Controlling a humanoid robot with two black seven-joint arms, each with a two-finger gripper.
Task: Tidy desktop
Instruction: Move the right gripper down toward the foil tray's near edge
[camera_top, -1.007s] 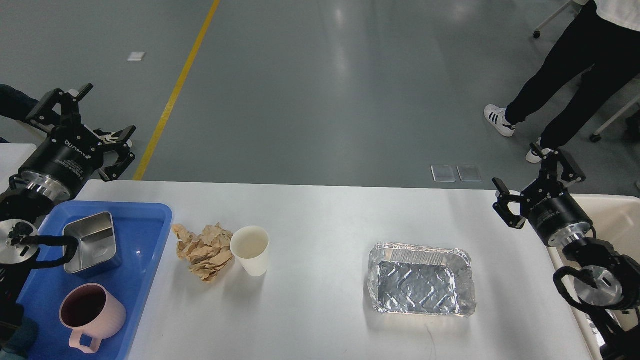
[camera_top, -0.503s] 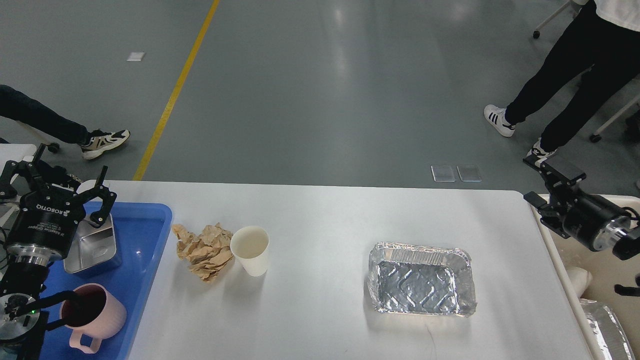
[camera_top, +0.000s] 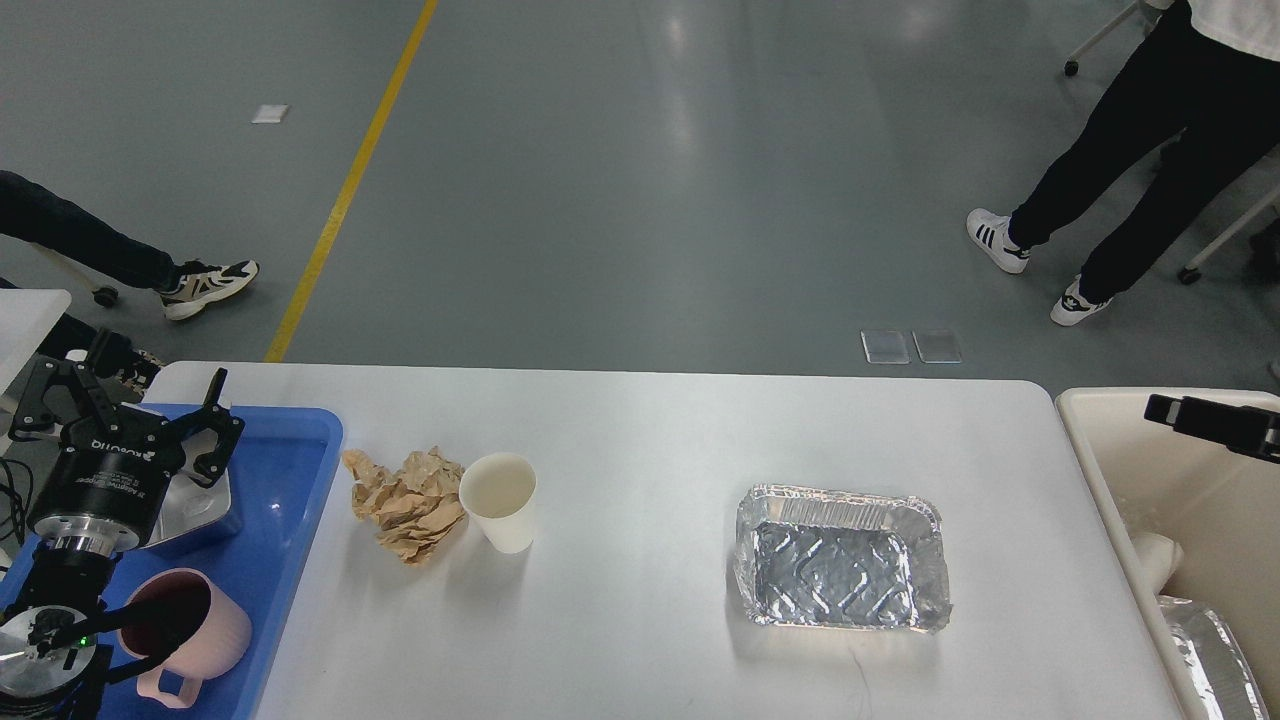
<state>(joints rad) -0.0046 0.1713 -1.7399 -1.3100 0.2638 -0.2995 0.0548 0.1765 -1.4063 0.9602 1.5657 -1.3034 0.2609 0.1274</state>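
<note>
The left gripper (camera_top: 128, 408) is hanging with fingers spread, holding nothing, over the blue tray (camera_top: 290, 500) at the desktop's (camera_top: 640, 440) left end — the right gripper (camera_top: 1215, 425) is showing too little to judge.

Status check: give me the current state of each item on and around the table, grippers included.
left gripper: jaws open, over the blue tray
right gripper: jaws not discernible
paper cup: upright, empty
brown paper: crumpled, on the desktop
foil pan: upright, empty
pink mug: upright, in tray
steel container: upright, in tray
beige bin: holds discards
</note>
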